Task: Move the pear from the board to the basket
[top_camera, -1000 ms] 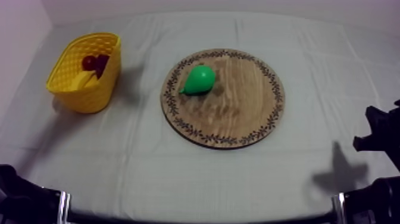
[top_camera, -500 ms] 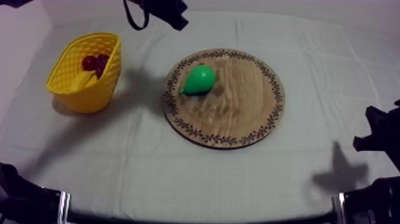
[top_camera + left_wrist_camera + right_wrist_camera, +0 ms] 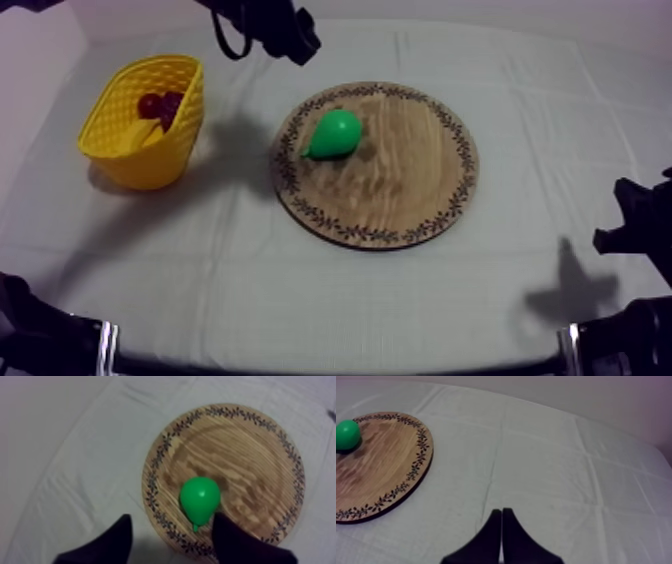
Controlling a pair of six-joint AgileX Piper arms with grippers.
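A table under a grey-white cloth, seen from above, with a round wooden board (image 3: pixel 400 190) at its centre. One green pear (image 3: pixel 333 134) lay on its side on the board, close to the board's left rim, untouched. One yellow basket (image 3: pixel 150 150) stood well apart from the board, off its left rim. Inside were one small red fruit (image 3: pixel 152 103) and a yellow shape, probably one banana, though it was too hidden to be sure.

Two grippers showed. The left gripper (image 3: pixel 290 40) hung in the air beyond the board's far left rim. In its wrist view its two black fingers (image 3: pixel 122 531) stood wide apart with nothing between them, looking down on the pear's stalk end. The right gripper (image 3: pixel 502 513) rested well off the board's right rim, fingers pressed together on nothing.

The pear looked smooth and rounded. If the fingers closed off its middle, it could likely squirt free and roll across the board or over the rim. A finger coming down too near the rim might also catch the board and shift it
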